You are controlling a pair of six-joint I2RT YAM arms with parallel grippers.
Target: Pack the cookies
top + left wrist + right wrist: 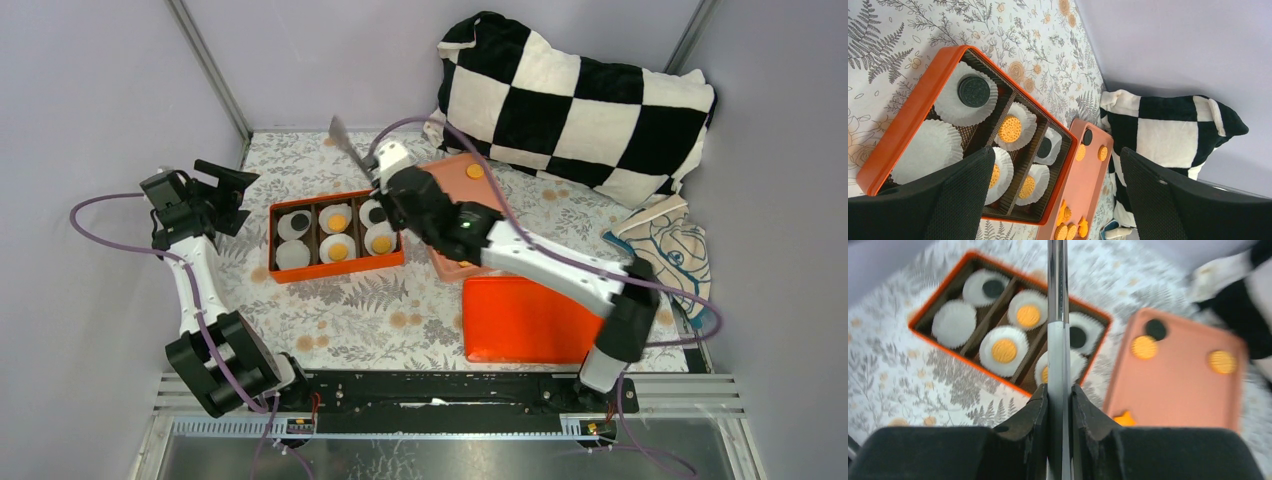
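Sitting in white paper liners (292, 256) inside the orange box (335, 268), five of the cookies (1010, 128) fill a grid of three columns and two rows: a black one at the far left, an orange one in the far middle, a black one at the far right, and orange ones in the near middle and near right. The near left liner holds nothing. More cookies lie loose on the salmon tray (1178, 385) just to the right of the box, one black and several orange. The right gripper (1059, 392) hovers over the gap between box and tray, its fingers pinched tight on a thin metal tool (1057, 290) whose blade points up and away past the box's far edge. The left gripper (1055, 152) sits off to the left of the box, fingers spread wide and holding nothing. An orange lid (520, 320) lies nearer the arm bases on the floral tablecloth (350, 320), and a black-and-white checked pillow (570, 100) rests beyond the tray.
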